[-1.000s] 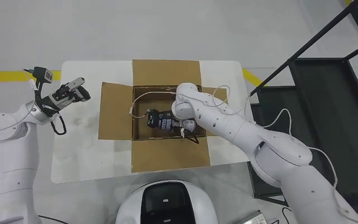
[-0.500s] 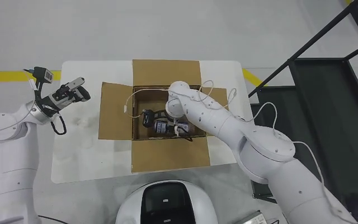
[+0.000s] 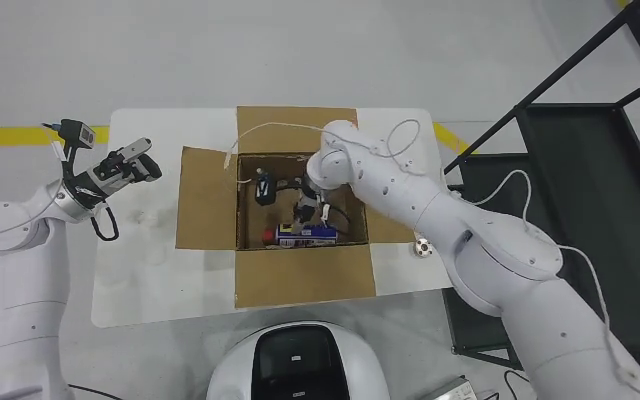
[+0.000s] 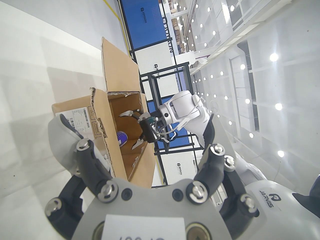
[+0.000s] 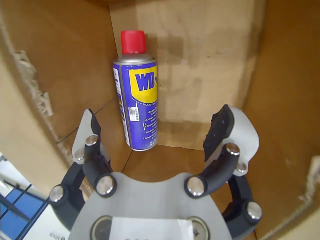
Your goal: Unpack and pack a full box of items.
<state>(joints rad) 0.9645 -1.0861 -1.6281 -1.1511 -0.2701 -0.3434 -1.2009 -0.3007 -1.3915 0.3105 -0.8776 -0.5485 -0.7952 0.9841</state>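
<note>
Down inside the box (image 5: 50, 63), the right gripper (image 5: 155, 114) sits wide open and empty, so it might snag cardboard reaching the corner-hugging spray can (image 5: 136, 93).

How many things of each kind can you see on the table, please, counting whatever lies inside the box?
Cardboard box: 1
Spray can, inside the box: 1
Small round silvery piece, on the table beside the box: 1
Total: 3
</note>
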